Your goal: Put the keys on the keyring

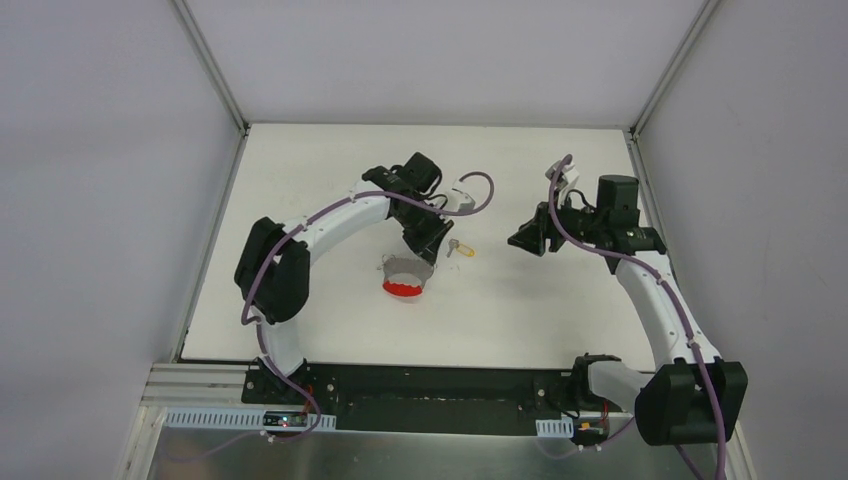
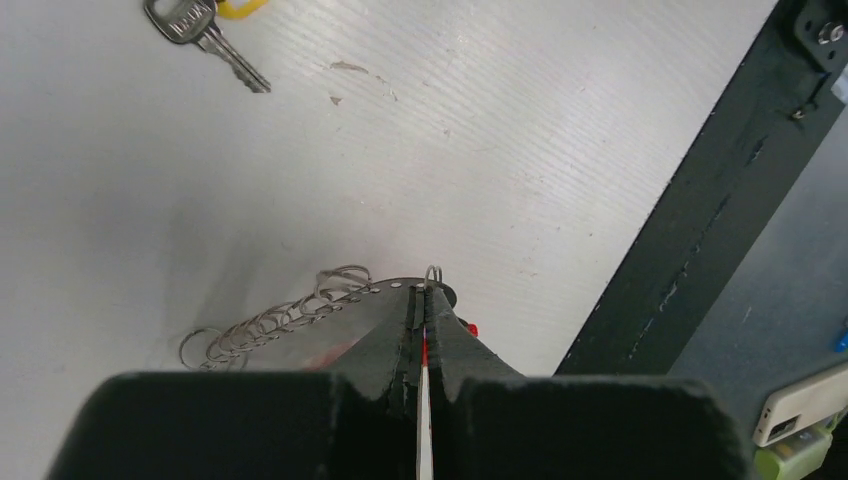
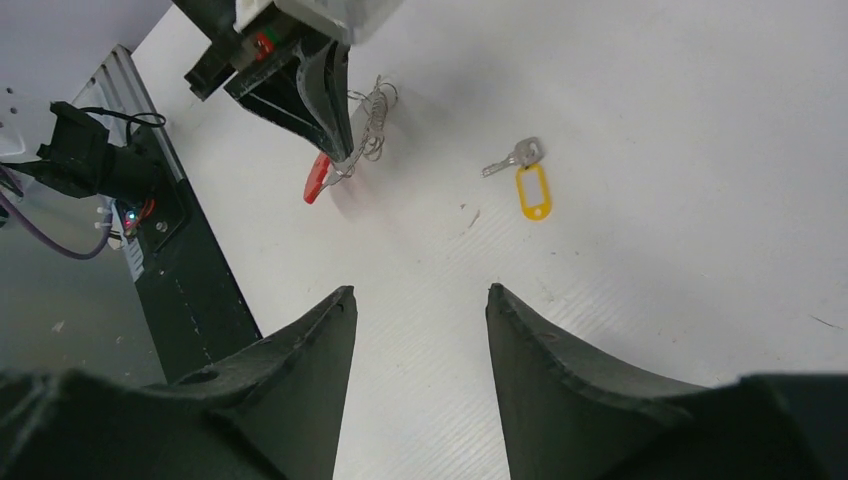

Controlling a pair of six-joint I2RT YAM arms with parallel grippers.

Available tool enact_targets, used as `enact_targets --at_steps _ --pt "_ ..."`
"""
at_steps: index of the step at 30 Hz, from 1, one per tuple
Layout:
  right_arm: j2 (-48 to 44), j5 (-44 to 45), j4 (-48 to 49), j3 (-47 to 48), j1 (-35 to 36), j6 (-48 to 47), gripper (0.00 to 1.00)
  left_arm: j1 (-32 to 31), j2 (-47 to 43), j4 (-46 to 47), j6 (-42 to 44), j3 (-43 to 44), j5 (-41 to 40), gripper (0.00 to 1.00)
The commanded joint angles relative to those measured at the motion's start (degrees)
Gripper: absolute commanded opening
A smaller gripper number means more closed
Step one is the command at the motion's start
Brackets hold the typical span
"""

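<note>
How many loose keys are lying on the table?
1. A silver key with a yellow tag lies on the table, apart from the left claw shut on the red-banded ring bunch; more may hide there.

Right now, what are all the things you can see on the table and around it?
key: one, silver, lying flat on the table between the two grippers.
tag: one, yellow, joined to the key's head.
ring bunch: one, thin silver wire rings fanned on a holder with a red band, apart from the key, pinched by the left gripper.
table: one, white.
base rail: one, black, along the table's near edge.
left gripper: one, black, shut on the ring bunch.
right gripper: one, black, open, holding nothing, pointed towards the key.
</note>
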Motion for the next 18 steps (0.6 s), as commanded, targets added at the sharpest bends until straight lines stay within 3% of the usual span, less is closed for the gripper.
enact_targets --at_steps 1,11,18 --pt "1.7 -5.3 3.3 2.9 0.8 2.2 0.54 3.3 -5.2 2.6 -0.9 0.0 7.0 0.00" --pt "14.3 -5.7 7.1 12.0 15.9 4.0 0.50 5.6 -13.7 6.3 -4.5 1.0 15.7 0.00" --pt "20.3 -11.1 3.7 18.0 19.3 1.6 0.43 5.6 -17.2 11.1 -9.8 -0.1 18.9 0.00"
